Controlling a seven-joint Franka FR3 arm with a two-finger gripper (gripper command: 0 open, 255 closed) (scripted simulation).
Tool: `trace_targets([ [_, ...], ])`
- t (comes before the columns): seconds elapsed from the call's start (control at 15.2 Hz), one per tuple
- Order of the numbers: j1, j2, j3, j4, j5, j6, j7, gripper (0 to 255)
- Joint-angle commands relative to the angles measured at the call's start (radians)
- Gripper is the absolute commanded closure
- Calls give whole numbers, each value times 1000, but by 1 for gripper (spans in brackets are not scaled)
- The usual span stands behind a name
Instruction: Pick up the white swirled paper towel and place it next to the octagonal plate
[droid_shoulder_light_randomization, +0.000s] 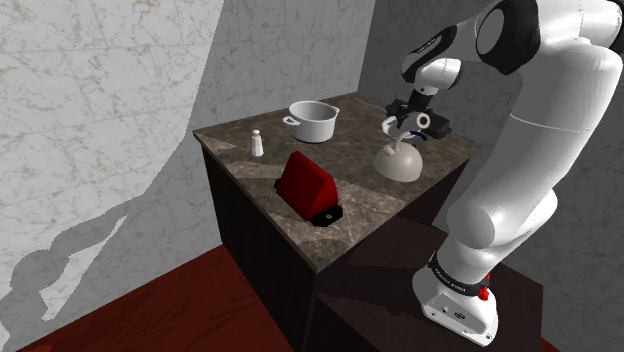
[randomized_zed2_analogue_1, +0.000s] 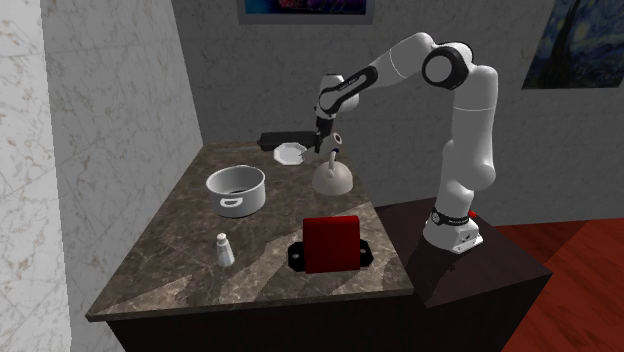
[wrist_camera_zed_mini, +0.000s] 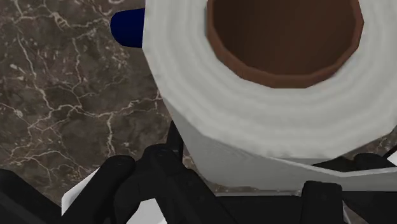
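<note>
Dark marble counter (randomized_zed2_analogue_1: 170, 270) holds one pot (randomized_zed2_analogue_1: 236, 190), one small shaker (randomized_zed2_analogue_1: 225, 248), one red box (randomized_zed2_analogue_1: 331, 243), one white dome (randomized_zed2_analogue_1: 332, 178) and one eight-sided plate (randomized_zed2_analogue_1: 290, 152). One paper towel roll (wrist_camera_zed_mini: 254, 114) is up off the counter, squeezed in the black claw (randomized_zed2_analogue_1: 327, 140). It looks light and squishy, so a soft squeeze on its round sides should do.

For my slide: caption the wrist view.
Brown-cored white paper towel roll close to the gripper, over a dark marbled countertop.

Home kitchen: stone counter (droid_shoulder_light_randomization: 372, 205), pot (droid_shoulder_light_randomization: 312, 121), shaker (droid_shoulder_light_randomization: 256, 144).
</note>
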Motion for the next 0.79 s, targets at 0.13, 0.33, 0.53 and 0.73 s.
trace_targets([
  [0.13,-8,39,5,-27,27,42,-22,255],
  [0.33,-14,65,12,-40,50,76,-39,255],
  [0.53,-20,92,21,-50,75,109,-58,255],
  [0.73,-30,121,33,-58,101,141,-77,255],
])
